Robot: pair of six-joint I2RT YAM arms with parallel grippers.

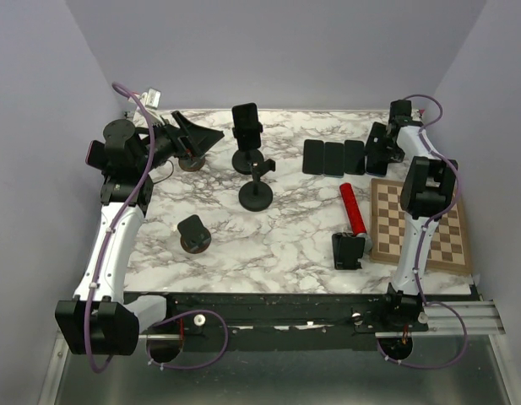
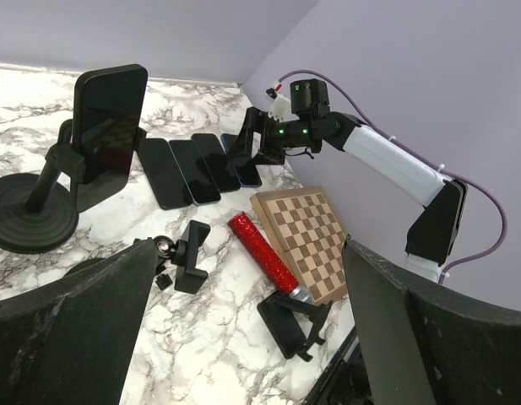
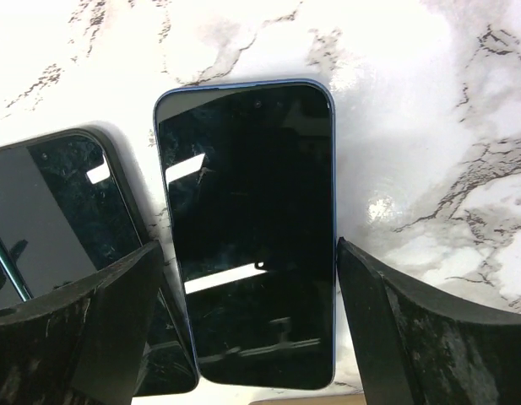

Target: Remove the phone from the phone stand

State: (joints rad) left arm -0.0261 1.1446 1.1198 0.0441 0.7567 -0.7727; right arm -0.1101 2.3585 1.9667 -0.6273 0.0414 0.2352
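A black phone (image 1: 246,124) stands upright in the clamp of a black phone stand with a round base (image 1: 246,160) at the back middle of the table. In the left wrist view the phone (image 2: 108,126) and the stand's base (image 2: 28,211) are at the far left. My left gripper (image 1: 201,135) is open and empty, to the left of the stand and apart from it; its fingers (image 2: 66,329) frame the table. My right gripper (image 1: 377,152) is open, with its fingers (image 3: 412,329) on either side of a blue-edged phone (image 3: 247,228) lying flat.
Four phones (image 1: 333,158) lie flat in a row at the back right. An empty stand (image 1: 257,192), a small stand (image 1: 193,234), a folding stand (image 1: 348,251), a red glitter tube (image 1: 353,211) and a chessboard (image 1: 420,224) are on the marble table.
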